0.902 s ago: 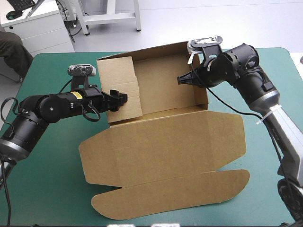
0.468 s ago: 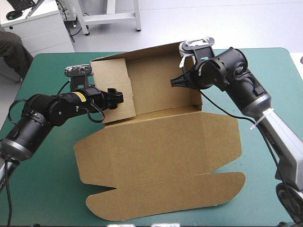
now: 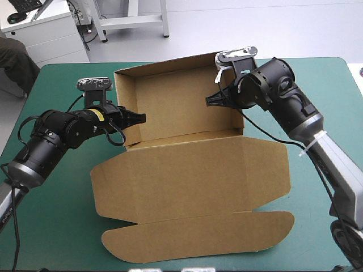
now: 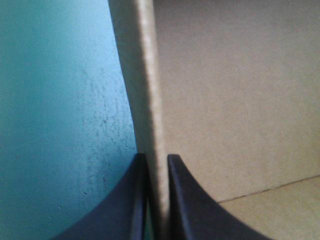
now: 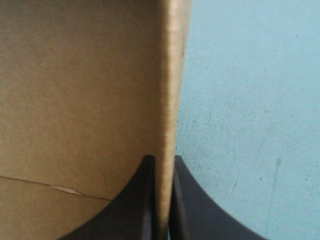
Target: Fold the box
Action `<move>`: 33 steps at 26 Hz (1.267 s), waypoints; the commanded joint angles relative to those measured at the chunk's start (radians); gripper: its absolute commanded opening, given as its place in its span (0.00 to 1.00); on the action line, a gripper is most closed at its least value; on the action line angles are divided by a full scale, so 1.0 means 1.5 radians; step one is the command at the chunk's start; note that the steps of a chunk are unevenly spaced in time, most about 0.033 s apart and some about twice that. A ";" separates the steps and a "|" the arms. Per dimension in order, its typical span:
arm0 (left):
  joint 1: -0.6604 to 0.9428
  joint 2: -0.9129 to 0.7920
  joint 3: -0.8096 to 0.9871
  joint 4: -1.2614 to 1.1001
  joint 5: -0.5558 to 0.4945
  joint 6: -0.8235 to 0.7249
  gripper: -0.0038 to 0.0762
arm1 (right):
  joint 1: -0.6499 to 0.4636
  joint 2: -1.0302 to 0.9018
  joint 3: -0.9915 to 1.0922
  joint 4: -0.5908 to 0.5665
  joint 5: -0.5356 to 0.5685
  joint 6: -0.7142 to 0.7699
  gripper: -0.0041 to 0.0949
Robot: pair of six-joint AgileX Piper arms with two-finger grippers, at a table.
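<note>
Start at the left. Your left gripper (image 3: pixel 138 118) reaches in high over the teal-green table cover (image 3: pixel 57 226). Its two black fingers (image 4: pixel 125 210) are pinched on the left wall (image 4: pixel 147 75) of the brown cardboard box (image 3: pixel 187 170), one finger outside over the cover and one inside the tray. The grip sits toward that wall's near end, and the wall stands about upright.

The box is over the middle of the table. Its tray is at the far side, with the far wall (image 3: pixel 170 65) raised. The broad lid panel (image 3: pixel 193 175) slopes down toward you, and its long rounded flap (image 3: pixel 198 238) reaches close to the near edge.

On the right, your right gripper (image 3: pixel 211 100) comes down from above. Its fingers are clamped on the right wall (image 5: pixel 170 75) in the same way, one on each face of the board, and that wall is also upright.

The step in hand looks like setting up the two side walls of the tray, and both appear to be standing. The pictures do not show whether either wall is tucked and locked, so do not assume it will hold by itself.

Next, you probably need to seat each wall firmly. Let go of one side at a time and watch for spring-back before you release the other. Open each grip gently and draw it straight back off the board, so you do not drag the tray along.
</note>
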 commanded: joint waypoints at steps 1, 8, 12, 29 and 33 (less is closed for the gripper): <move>-0.006 -0.018 -0.033 -0.032 -0.052 0.005 0.04 | 0.009 -0.031 -0.020 0.041 -0.029 -0.006 0.04; -0.008 0.040 -0.125 0.015 0.035 0.027 0.04 | -0.036 -0.025 -0.020 0.060 0.015 0.010 0.04; -0.008 0.121 -0.186 0.015 0.122 0.027 0.04 | -0.078 -0.001 -0.020 0.111 0.030 -0.018 0.04; -0.014 0.343 -0.263 -0.026 0.241 0.004 0.04 | -0.122 0.202 -0.018 0.143 0.039 -0.078 0.04; -0.014 0.344 -0.266 -0.001 0.235 0.004 0.04 | -0.139 0.202 -0.018 0.166 0.039 -0.078 0.04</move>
